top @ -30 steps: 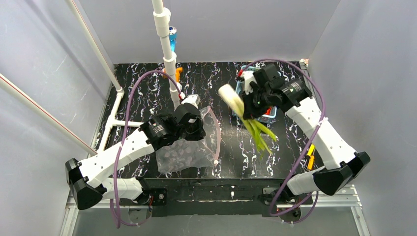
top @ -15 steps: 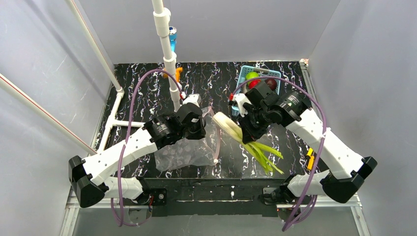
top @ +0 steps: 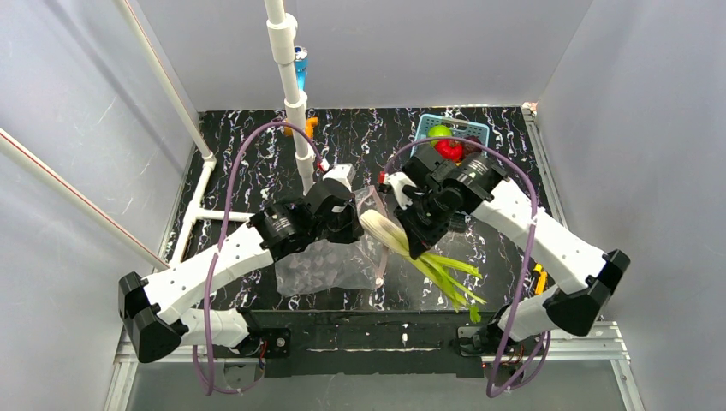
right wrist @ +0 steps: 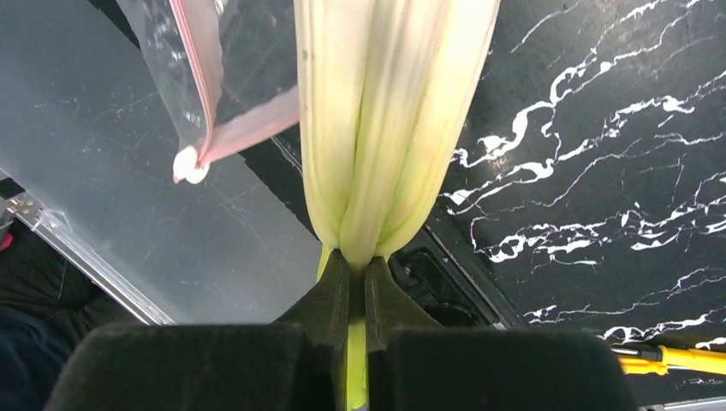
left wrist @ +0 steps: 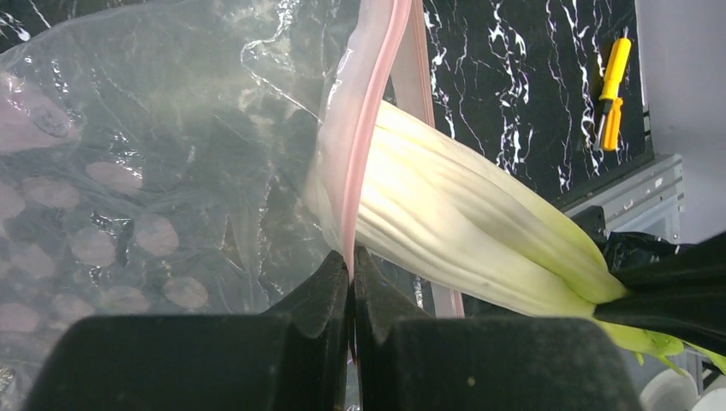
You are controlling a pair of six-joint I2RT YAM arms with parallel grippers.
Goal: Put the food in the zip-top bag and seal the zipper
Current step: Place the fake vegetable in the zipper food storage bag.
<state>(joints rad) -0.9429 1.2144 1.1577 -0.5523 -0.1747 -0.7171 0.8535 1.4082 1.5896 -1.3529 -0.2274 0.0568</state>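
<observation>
The left tool is pressed together on the zipper, pinching the near lip of the bag and holding it lifted, while the rest of the dotted bag sags onto the tabletop at about 7 o'clock from the middle. The right tool is clamped on the celery where its white stalk turns green. In the top view the celery slants with its white end toward 10 o'clock and its green leaves trailing toward 4 o'clock, held above the tabletop. In the left wrist view the white end sits in the bag's mouth, the pinched lip lying across it and the other lip passing behind it. The blue basket stands at about 1 o'clock, near the far edge, with a green fruit and a tomato in it. A yellow screwdriver lies at 4 o'clock by the right edge.
</observation>
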